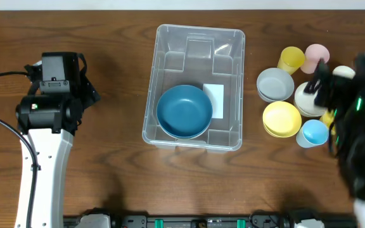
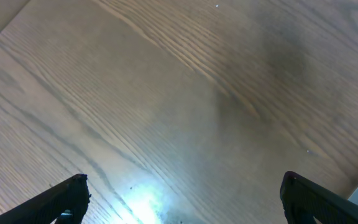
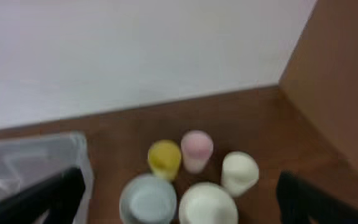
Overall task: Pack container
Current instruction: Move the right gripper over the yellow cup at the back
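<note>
The container (image 1: 154, 82), a large clear plastic bin, stands mid-table with a dark blue bowl (image 1: 184, 111) and a white label (image 1: 214, 98) inside it. My left gripper (image 2: 185, 190) hangs open over bare wood, left of the container, with nothing between its fingers. My right gripper (image 3: 182, 202) is open above a cluster of dishes to the right of the container: a grey bowl (image 3: 146, 200), a cream bowl (image 3: 207, 204), a yellow cup (image 3: 165, 157), a pink cup (image 3: 196, 148) and a cream cup (image 3: 239, 172). It holds nothing. The container's corner (image 3: 73, 155) shows at the left of the right wrist view.
A yellow bowl (image 1: 281, 118) and a light blue cup (image 1: 313, 133) sit nearer the front beside the cluster. My right arm (image 1: 360, 120) appears blurred over the table's right side. The left arm (image 1: 43, 145) stands at the left. A white wall (image 3: 135, 50) borders the table's far edge.
</note>
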Controlling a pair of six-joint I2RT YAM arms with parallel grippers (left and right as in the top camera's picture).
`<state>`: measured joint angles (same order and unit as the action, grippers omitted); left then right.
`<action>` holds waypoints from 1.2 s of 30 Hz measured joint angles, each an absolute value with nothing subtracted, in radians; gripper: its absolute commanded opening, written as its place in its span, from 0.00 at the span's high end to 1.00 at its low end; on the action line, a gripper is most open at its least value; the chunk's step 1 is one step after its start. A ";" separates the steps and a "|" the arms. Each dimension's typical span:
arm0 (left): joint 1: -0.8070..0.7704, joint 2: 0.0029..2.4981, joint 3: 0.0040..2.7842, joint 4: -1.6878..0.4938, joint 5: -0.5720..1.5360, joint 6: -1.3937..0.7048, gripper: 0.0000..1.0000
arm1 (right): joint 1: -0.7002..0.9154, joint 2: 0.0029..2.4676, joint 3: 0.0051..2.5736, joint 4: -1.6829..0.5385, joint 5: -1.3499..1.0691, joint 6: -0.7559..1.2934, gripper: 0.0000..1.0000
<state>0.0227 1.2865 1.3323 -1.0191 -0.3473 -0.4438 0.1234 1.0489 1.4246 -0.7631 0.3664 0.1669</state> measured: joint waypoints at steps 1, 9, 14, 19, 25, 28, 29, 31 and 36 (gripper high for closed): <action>0.023 1.286 1.332 -1.018 -0.347 -0.444 0.02 | 0.121 1.112 1.524 -0.814 0.367 0.159 0.01; 0.023 1.287 1.332 -1.018 -0.347 -0.444 0.02 | 0.115 1.288 1.798 -0.931 0.366 0.096 0.01; 0.023 1.287 1.332 -1.018 -0.347 -0.444 0.02 | 0.106 1.293 1.798 -0.962 0.366 0.056 0.01; 0.023 1.287 1.332 -1.018 -0.347 -0.444 0.02 | 0.083 1.329 1.803 -0.992 0.349 0.047 0.01; 0.023 1.287 1.332 -1.018 -0.347 -0.444 0.02 | 0.048 1.464 1.806 -0.976 0.334 0.024 0.01; 0.023 1.287 1.332 -1.018 -0.347 -0.444 0.02 | 0.033 1.550 1.806 -0.952 0.331 -0.003 0.01; 0.023 1.287 1.332 -1.018 -0.347 -0.444 0.02 | 0.031 1.572 1.806 -0.946 0.329 -0.010 0.01; 0.023 1.287 1.332 -1.018 -0.348 -0.444 0.02 | 0.022 1.628 1.806 -0.936 0.327 -0.020 0.01; 0.023 1.287 1.332 -1.018 -0.347 -0.444 0.02 | -0.001 1.730 1.805 -0.911 0.292 -0.055 0.01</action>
